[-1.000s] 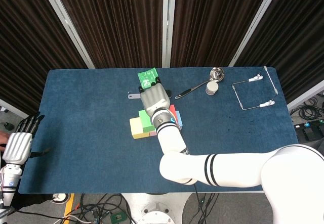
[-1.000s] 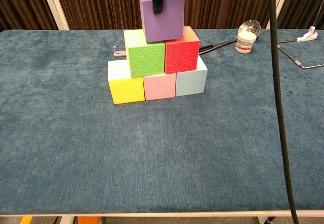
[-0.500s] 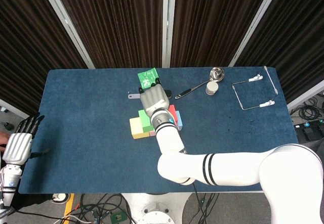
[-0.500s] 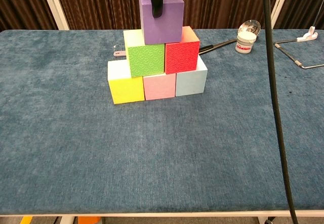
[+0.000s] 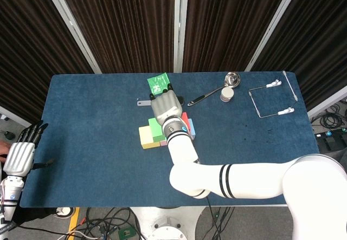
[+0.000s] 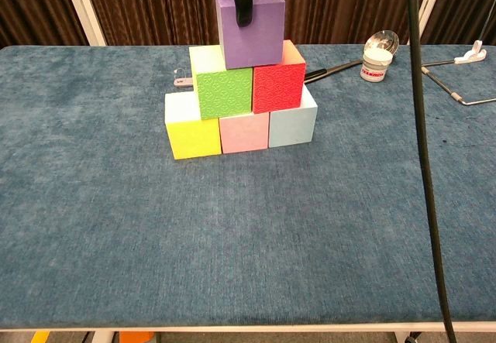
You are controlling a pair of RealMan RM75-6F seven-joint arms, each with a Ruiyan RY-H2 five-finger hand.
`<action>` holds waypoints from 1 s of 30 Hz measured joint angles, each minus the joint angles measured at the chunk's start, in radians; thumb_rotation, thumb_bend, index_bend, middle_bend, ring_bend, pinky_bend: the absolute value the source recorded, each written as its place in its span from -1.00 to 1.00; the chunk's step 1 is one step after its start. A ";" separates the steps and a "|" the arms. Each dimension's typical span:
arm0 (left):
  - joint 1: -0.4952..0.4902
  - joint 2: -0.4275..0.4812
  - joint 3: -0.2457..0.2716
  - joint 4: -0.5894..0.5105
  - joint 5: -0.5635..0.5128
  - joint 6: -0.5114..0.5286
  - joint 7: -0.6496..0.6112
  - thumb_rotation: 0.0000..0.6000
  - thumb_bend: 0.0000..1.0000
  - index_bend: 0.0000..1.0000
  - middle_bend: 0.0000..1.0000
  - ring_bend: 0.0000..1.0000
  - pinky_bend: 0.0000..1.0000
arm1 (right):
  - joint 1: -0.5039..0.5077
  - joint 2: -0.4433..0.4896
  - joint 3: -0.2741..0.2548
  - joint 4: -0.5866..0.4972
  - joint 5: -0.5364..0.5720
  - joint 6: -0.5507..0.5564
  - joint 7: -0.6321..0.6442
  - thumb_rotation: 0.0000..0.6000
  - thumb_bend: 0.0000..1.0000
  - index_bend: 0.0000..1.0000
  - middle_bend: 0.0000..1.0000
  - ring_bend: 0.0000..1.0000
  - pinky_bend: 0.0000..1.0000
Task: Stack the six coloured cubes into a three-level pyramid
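Chest view: the purple cube [image 6: 249, 27], judged light and rigid, is grasped at its sides by the right hand [image 5: 165, 108].

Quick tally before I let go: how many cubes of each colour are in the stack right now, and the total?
yellow cube: 1
pink cube: 1
light blue cube: 1
green cube: 1
red cube: 1
purple cube: 1, on top, with the right robot hand on it
Total: 6 cubes, in three levels.
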 measured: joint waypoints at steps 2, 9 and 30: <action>0.000 0.000 0.000 0.000 0.000 0.000 0.000 1.00 -0.93 -0.88 -0.98 -1.00 -0.80 | -0.002 -0.003 0.005 0.002 -0.001 0.003 -0.004 1.00 -0.93 -1.00 -0.01 -0.77 -1.00; 0.002 0.001 0.001 0.000 -0.001 0.001 0.000 1.00 -0.93 -0.88 -0.98 -1.00 -0.80 | -0.009 -0.014 0.018 0.005 -0.004 0.014 -0.016 1.00 -0.93 -1.00 -0.33 -0.84 -1.00; -0.002 0.003 0.000 -0.005 0.001 -0.004 0.003 1.00 -0.93 -0.88 -0.98 -1.00 -0.80 | -0.045 0.008 0.066 -0.026 -0.022 0.023 -0.016 1.00 -0.95 -1.00 -0.64 -0.94 -1.00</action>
